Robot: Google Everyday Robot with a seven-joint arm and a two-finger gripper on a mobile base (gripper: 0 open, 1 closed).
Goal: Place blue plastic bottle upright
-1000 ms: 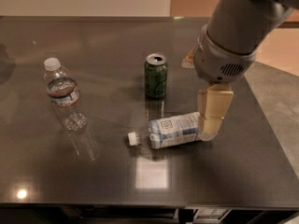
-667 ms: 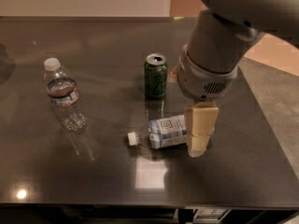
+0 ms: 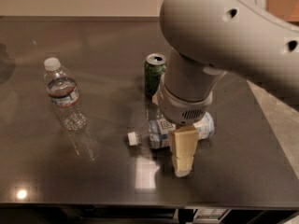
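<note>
The blue plastic bottle (image 3: 161, 130) lies on its side on the dark table (image 3: 93, 45), with its white cap (image 3: 133, 137) pointing left. It has a pale blue-and-white label. My gripper (image 3: 183, 155) hangs from the big grey arm (image 3: 210, 45) and reaches down over the middle of the bottle. Its tan front part stands in front of the bottle's body and hides that stretch of it. The bottle's right end shows beyond the gripper.
A green soda can (image 3: 154, 73) stands upright just behind the lying bottle, close to the arm. A clear bottle with a dark blue-and-red band (image 3: 65, 97) stands upright at the left. The table's front edge (image 3: 140, 204) is near, and its right edge (image 3: 275, 134) slants away.
The arm has swung left and toward the camera, bringing the gripper from the bottle's right end to over its middle. The bottle, can and clear bottle stay put.
</note>
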